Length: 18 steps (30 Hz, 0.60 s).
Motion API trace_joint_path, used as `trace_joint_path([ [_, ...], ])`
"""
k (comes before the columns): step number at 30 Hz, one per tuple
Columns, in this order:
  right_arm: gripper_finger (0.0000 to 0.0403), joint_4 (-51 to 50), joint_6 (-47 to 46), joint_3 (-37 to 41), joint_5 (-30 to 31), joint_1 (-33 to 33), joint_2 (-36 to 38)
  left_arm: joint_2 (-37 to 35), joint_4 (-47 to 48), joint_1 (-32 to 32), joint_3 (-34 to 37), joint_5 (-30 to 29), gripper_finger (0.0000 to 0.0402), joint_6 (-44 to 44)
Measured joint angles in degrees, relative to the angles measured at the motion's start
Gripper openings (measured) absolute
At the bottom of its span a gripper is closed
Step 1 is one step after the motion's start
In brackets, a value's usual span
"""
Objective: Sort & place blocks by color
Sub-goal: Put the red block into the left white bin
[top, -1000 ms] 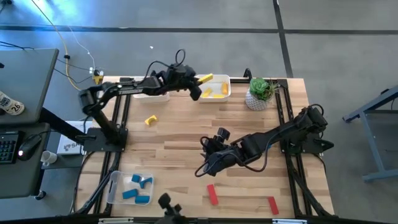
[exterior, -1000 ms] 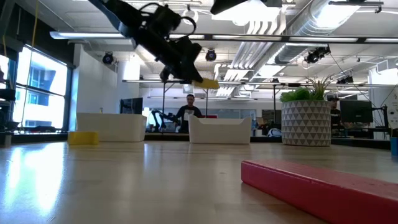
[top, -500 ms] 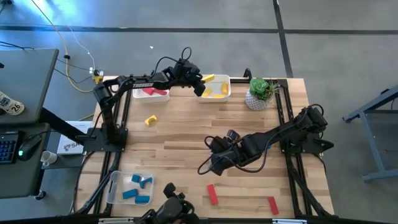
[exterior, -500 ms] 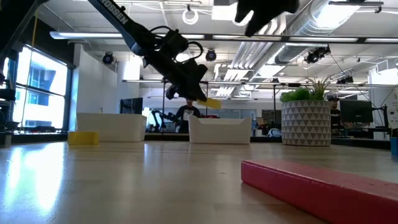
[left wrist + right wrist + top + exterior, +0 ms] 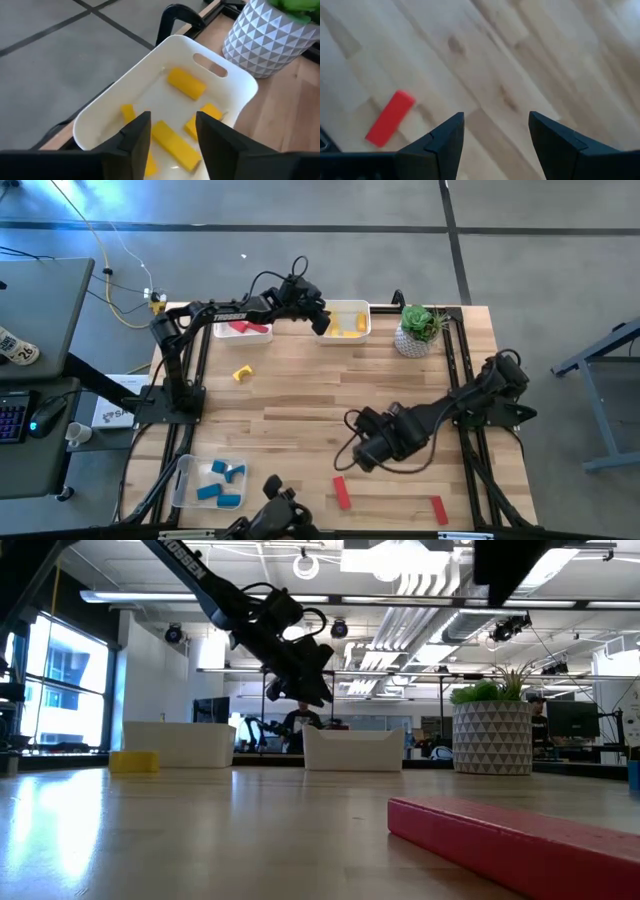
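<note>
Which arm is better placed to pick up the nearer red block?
Right. Its open gripper hovers close beside the red block, which its wrist camera sees. The left gripper is far off, over the yellow bin.

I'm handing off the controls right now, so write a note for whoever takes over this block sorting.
Left tool: open, empty, above the yellow bin, which holds yellow blocks.
Right tool: open, empty, over bare table near the red block.
Done: red pieces in the back left bin; blue blocks in the front left bin.
Left: one yellow block loose on the table, that red block, a second red block at the front edge, and a blue block under the right arm.
</note>
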State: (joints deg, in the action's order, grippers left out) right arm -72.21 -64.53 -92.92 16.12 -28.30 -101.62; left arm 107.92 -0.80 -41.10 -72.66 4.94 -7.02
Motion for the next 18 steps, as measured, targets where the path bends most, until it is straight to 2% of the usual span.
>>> trace_joint_path([
  [6,0.0209,-2.02,-9.99,0.00,-0.96,-5.75,0.00,-2.61,0.68,0.78,0.00,3.49,0.0156,-1.37],
  [18,0.0209,-3.25,-35.61,0.00,-1.11,-18.53,-0.03,-13.35,5.76,7.93,0.02,3.31,0.0156,2.06],
])
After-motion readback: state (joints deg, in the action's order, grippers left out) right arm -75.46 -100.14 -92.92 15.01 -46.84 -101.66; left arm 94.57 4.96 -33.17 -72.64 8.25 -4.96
